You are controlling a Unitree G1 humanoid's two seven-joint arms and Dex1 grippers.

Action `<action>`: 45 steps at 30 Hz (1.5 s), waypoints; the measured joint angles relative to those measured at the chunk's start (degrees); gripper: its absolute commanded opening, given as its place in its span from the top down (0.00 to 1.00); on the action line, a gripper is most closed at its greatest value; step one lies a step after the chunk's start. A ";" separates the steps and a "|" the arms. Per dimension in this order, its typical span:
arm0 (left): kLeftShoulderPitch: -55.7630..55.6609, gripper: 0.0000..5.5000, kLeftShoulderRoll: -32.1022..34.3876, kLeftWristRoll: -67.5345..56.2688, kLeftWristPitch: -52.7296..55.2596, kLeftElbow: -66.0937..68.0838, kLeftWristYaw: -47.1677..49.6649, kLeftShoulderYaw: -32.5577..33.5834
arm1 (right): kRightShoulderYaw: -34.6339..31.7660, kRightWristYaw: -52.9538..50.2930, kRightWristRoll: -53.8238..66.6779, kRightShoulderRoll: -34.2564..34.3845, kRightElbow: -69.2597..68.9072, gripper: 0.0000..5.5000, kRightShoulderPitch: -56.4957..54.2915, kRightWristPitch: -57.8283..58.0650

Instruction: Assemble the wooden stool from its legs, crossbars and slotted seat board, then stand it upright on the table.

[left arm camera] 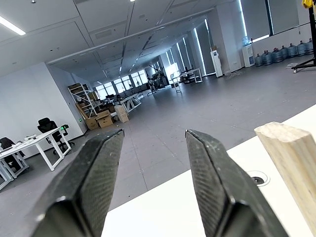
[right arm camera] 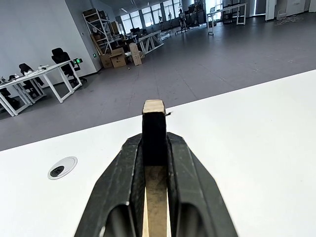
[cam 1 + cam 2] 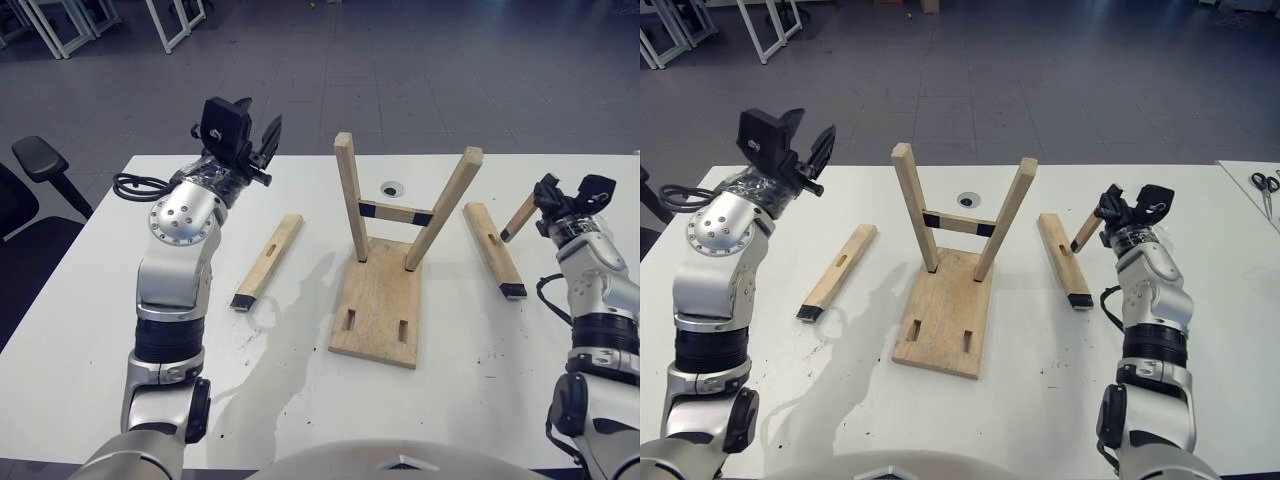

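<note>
1. While both arms hang over the white surface (image 3: 80, 330), I see the left pincer (image 3: 268, 140) raised above the far left corner. Its two fingers are partly open with nothing between them.
2. The right pincer (image 2: 154, 143) sits near the right edge, clamped on a short crossbar (image 2: 154, 116). The bar's dark-tipped free end slants down toward the surface; I cannot tell whether it touches.
3. The seat board (image 3: 376, 300) lies flat around the middle of the surface.
4. Two legs stand in the board's far end. The left standing leg (image 3: 351, 195) is close to upright, and the right standing leg (image 3: 443, 208) leans out toward the right edge.
5. A fitted crossbar (image 3: 396, 212) with dark ends joins those two legs partway up.
6. Two slots (image 3: 350, 319) show open at the board's near end.
7. One loose leg (image 3: 267, 258) lies flat between the board and the left edge, dark-capped end toward the near edge.
8. A second loose leg (image 3: 494, 248) lies flat between the board and the right pincer, dark cap also nearward, just beside the held bar's tip.
9. A round grommet (image 3: 391, 187) sits by the far edge behind the standing legs, and a black cable (image 3: 135, 185) coils at the far left corner.
</note>
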 measured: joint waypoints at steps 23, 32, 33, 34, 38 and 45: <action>1.91 0.58 -0.11 -0.02 -0.79 0.08 -0.35 -0.38 | 1.73 1.58 -8.05 0.90 5.56 0.93 -0.01 -7.88; 3.55 0.58 -0.59 -0.02 -1.14 0.00 0.37 0.20 | 1.67 -2.09 -8.30 5.15 -11.99 0.93 15.05 -10.46; 3.78 0.58 -0.67 -0.02 -1.14 -0.01 0.58 0.32 | 1.76 -2.59 -8.36 5.41 -14.02 0.93 16.64 -10.50; 3.89 0.58 -0.83 -0.01 -1.15 -0.04 0.70 0.44 | 2.04 -3.12 -8.75 5.57 -15.87 0.93 18.05 -10.58; 4.20 0.58 -1.33 0.04 -1.31 -0.08 1.38 0.76 | 2.84 -5.43 -11.16 7.15 -19.86 0.93 21.46 -13.36; 4.26 0.58 -1.42 0.05 -2.13 -0.02 1.51 0.82 | 2.06 -6.20 -9.91 8.29 -22.58 0.86 22.87 -14.01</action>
